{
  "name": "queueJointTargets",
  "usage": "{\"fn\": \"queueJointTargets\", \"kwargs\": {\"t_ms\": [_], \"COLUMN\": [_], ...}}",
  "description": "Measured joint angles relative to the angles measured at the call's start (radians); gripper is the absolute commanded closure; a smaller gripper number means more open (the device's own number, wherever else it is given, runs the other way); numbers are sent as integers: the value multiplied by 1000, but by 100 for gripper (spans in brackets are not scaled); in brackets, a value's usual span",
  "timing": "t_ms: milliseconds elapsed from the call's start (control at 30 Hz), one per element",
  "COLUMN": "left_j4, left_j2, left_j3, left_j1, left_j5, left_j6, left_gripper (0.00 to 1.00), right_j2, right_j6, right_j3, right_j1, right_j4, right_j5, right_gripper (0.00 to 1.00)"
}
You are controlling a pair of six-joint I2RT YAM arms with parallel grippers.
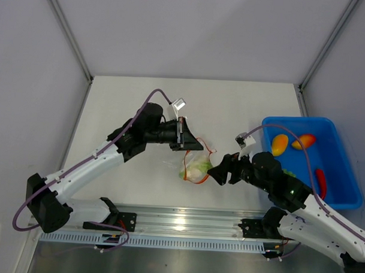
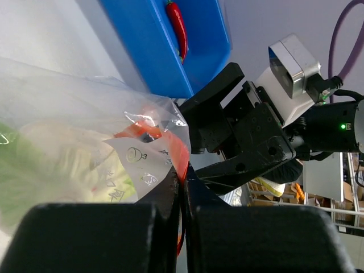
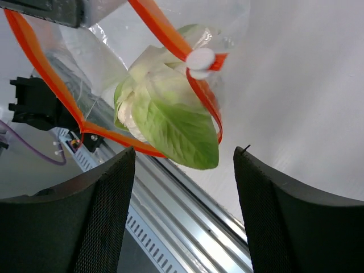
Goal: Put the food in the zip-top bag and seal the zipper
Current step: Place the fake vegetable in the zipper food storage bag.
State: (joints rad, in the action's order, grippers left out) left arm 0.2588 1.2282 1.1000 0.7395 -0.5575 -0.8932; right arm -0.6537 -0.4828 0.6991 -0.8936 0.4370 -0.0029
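A pale bench (image 1: 231, 102) fills the middle of the top view, closed in by plain grey-white walls (image 1: 192, 29) above and at both sides. Metal corner posts (image 1: 67, 30) slant inward. An aluminium rail (image 1: 185, 223) crosses the lower frame, glinting under overhead light. Lower right in the left wrist view stands blurred shelving (image 2: 335, 210), perhaps holding boxes.

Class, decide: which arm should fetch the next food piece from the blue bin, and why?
Right. The right tool is partly open at the bag and is the one nearer the blue bin holding the red chili pepper. The left tool is shut on the zip-top bag.
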Motion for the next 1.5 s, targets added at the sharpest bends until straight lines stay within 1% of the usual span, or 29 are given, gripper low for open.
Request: {"fn": "queueJointTargets", "kwargs": {"t_ms": [167, 267, 433, 567, 700, 867, 967, 1133, 1267, 1400, 1500], "left_j4": [-2, -3, -3, -3, -2, 10, 13, 13, 13, 13, 8], "left_j2": [-4, -10, -16, -18, -20, -48, -76, -103, -103, -103, -103], "left_j3": [-2, -2, -2, -2, -2, -2, -2, -2, -2, -2, -2], "left_j1": [1, 1, 3, 3, 3, 3, 3, 3, 3, 3, 3], "left_j5": [5, 5, 5, 6, 27, 83, 113, 156, 164, 167, 164], "left_j6": [-8, -8, -8, -8, -7, -8, -8, -16, -22, -27, -37], "left_gripper": [99, 99, 99, 100, 99, 100, 100, 99, 99, 99, 99], "right_j2": [-31, -42, -37, 13, 50, 46, 47, 48, 48, 48, 45], "right_j6": [-21, -29, -72, -126, -188, -244, -275, -323, -348, -371, -389], "right_j3": [-5, -5, 27, 45, 75, 80, 59, 9, -37, -79, -103], "right_j1": [0, 0, 0, 0, 1, 1, 1, 1, 1, 1, 1], "right_j4": [-58, -58, 10, 69, 140, 190, 196, 185, 146, 84, 26], "right_j5": [-41, -23, 55, 97, 116, 117, 111, 92, 67, 48, 42], "right_gripper": [29, 32, 36, 37, 37, 39, 43, 46, 50, 56, 57]}}
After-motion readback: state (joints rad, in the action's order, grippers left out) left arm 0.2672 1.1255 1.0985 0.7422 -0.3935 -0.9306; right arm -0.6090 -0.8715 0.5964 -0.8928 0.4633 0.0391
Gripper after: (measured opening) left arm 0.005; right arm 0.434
